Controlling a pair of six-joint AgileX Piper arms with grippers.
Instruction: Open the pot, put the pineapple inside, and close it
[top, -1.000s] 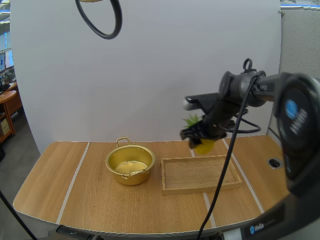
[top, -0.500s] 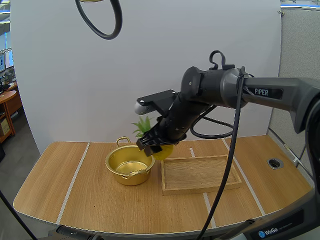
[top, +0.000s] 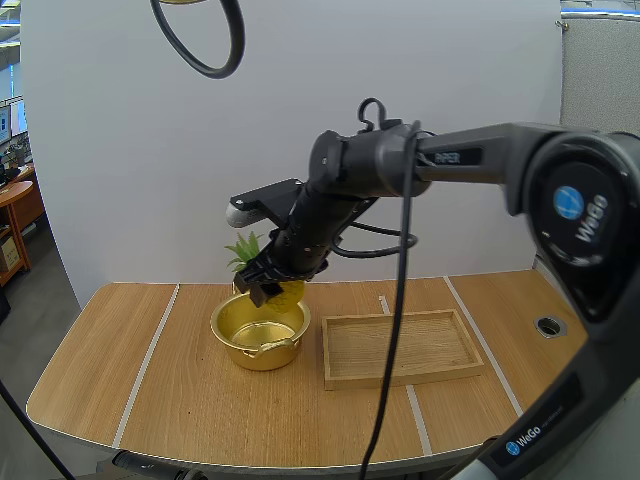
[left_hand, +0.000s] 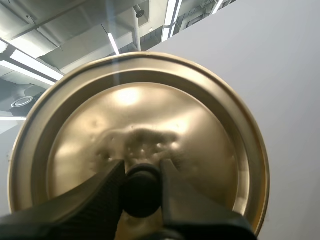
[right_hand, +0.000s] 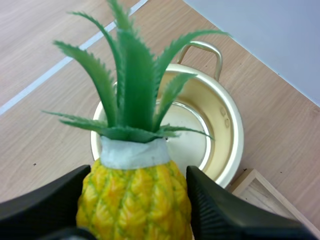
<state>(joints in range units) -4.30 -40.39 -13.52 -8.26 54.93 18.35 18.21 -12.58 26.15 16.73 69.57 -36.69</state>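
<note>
A yellow pineapple (right_hand: 135, 200) with green leaves (top: 245, 250) is pinched in my right gripper (top: 268, 280), which hangs just above the far rim of the open gold pot (top: 260, 330). In the right wrist view the pot (right_hand: 220, 130) lies below the fruit, its inside bare. My left gripper (left_hand: 142, 187) is shut on the black knob (left_hand: 141, 192) of the gold lid (left_hand: 210, 145), holding it up in the air.
A wooden tray (top: 400, 347) lies just right of the pot on the wooden table (top: 150, 380). Its corner (right_hand: 260, 187) shows beside the pot in the right wrist view. My right arm (top: 400, 165) stretches across above the tray.
My right arm has swung left with the pineapple, from above the tray's far edge to over the pot. The pot and tray have stayed put.
</note>
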